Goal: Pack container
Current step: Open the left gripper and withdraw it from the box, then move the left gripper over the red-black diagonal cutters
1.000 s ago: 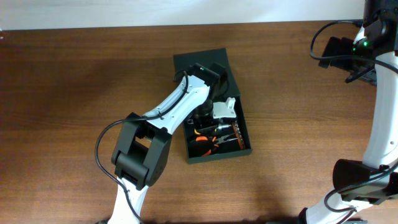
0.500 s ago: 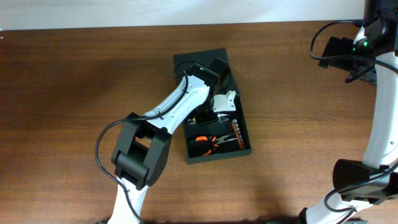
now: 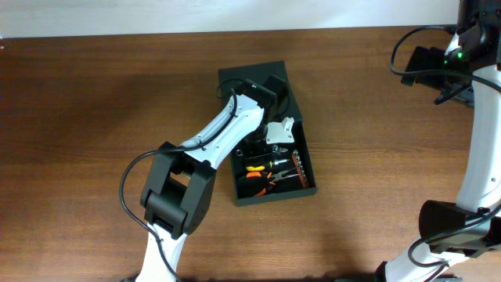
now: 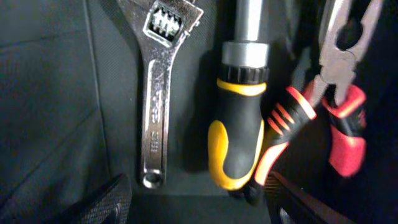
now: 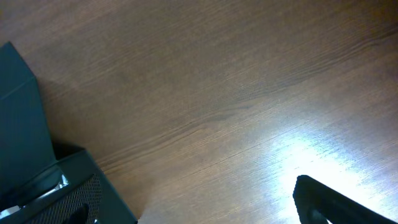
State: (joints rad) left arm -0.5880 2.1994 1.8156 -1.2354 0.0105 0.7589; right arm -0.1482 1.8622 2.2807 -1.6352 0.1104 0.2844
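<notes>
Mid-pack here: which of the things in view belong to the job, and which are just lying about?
Part of the job:
- container, lid open
- wrench, screwdriver and pliers, lying inside it
- left gripper, open above them

Not part of it:
- table
- right arm, off to the side

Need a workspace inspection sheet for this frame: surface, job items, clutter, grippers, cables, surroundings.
Surface: brown wood-grain table.
Job's things: dark green container, lid flap open; inside lie an adjustable wrench, a yellow-and-black screwdriver and red-handled pliers.
Clutter: nothing seen.
Grippers: left gripper over the tools, open, holding nothing; right gripper open, near the table's far right corner, holding nothing.
Cables: left-arm cable loops outward; right-arm cable loops beside the wrist.
Surroundings: pale wall strip beyond the far edge.
</notes>
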